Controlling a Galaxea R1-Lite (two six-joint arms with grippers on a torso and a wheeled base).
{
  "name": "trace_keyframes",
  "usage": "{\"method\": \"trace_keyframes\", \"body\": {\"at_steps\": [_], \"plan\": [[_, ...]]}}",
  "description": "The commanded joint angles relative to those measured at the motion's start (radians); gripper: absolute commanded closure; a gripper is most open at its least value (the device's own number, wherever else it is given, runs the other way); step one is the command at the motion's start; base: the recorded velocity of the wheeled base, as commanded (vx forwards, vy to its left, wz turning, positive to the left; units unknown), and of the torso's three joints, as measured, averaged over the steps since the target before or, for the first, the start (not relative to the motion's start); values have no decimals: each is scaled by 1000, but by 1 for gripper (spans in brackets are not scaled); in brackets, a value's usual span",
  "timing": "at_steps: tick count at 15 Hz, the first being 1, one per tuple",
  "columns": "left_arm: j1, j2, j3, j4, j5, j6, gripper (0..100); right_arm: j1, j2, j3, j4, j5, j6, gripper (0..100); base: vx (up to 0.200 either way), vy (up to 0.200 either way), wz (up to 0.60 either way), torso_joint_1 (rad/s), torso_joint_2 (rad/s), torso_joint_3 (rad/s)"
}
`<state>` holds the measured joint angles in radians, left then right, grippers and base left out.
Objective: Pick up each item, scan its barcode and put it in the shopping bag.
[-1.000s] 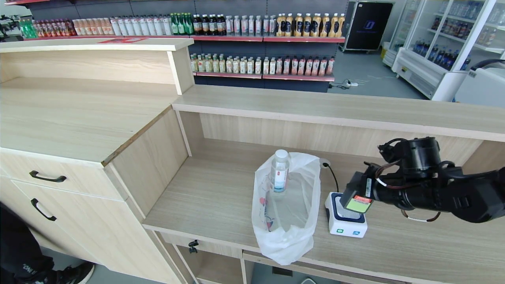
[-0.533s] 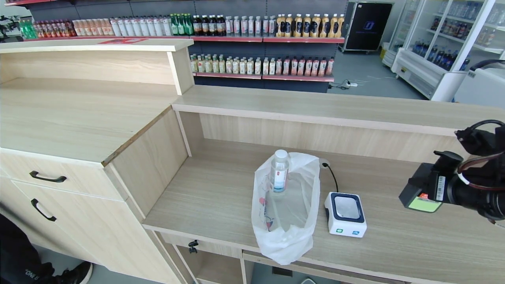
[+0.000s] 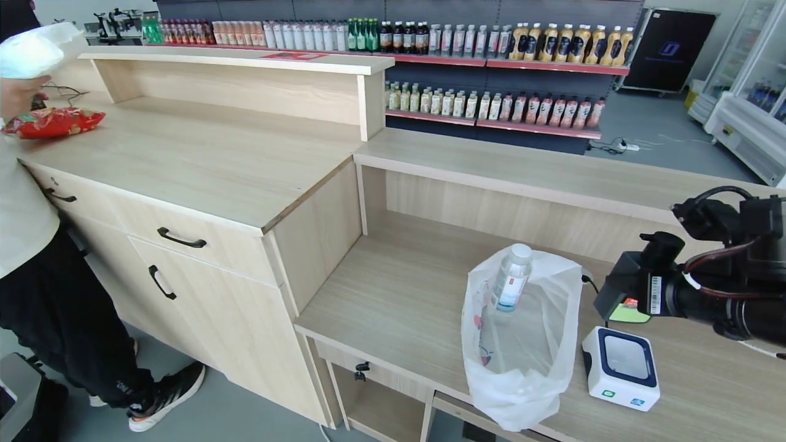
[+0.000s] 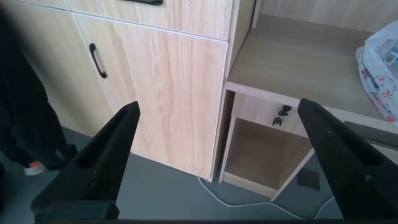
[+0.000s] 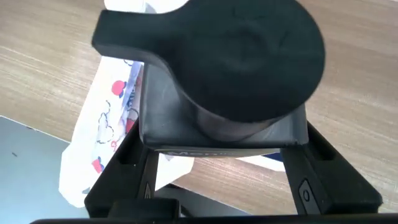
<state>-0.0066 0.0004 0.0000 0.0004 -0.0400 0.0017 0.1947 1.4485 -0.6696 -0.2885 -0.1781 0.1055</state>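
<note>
A white plastic shopping bag (image 3: 522, 350) stands open on the lower counter with a clear water bottle (image 3: 511, 277) upright inside. The white barcode scanner (image 3: 621, 368) sits just right of it. My right gripper (image 3: 638, 288) is shut on a dark box (image 3: 623, 285) with a green and red label, held above the counter behind the scanner and beside the bag's right rim. The right wrist view shows the dark box (image 5: 224, 118) from close up, with the bag (image 5: 102, 143) below. My left gripper (image 4: 217, 168) is held open and nearly level, well above counter height, in front of the cupboard.
A person stands at the far left by the upper counter (image 3: 202, 159), where a red snack bag (image 3: 52, 121) lies. A raised ledge (image 3: 522, 172) runs behind the lower counter. Cupboard drawers with black handles (image 3: 181, 238) lie below, and drink shelves (image 3: 491, 61) behind.
The head camera has turned left, bringing the person and snack bag into view. My right gripper carried the dark box off the scanner to the right, then back toward the bag.
</note>
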Motion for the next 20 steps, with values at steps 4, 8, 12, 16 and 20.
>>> {"method": "trace_keyframes", "body": {"at_steps": [4, 8, 12, 16, 20], "plan": [[0, 1, 0, 0, 0, 0, 0, 94, 194, 113, -307, 0, -32, 100, 0, 0, 0, 0, 0, 0], [0, 1, 0, 0, 0, 0, 0, 95, 270, 306, -623, 29, -96, 100, 0, 0, 0, 0, 0, 0], [0, 1, 0, 0, 0, 0, 0, 126, 368, 380, -830, 51, -98, 100, 0, 0, 0, 0, 0, 0], [0, 1, 0, 0, 0, 0, 0, 124, 452, 395, -988, 127, -98, 100, 0, 0, 0, 0, 0, 0], [0, 1, 0, 0, 0, 0, 0, 124, 538, 403, -1106, 227, -109, 100, 0, 0, 0, 0, 0, 0]]}}
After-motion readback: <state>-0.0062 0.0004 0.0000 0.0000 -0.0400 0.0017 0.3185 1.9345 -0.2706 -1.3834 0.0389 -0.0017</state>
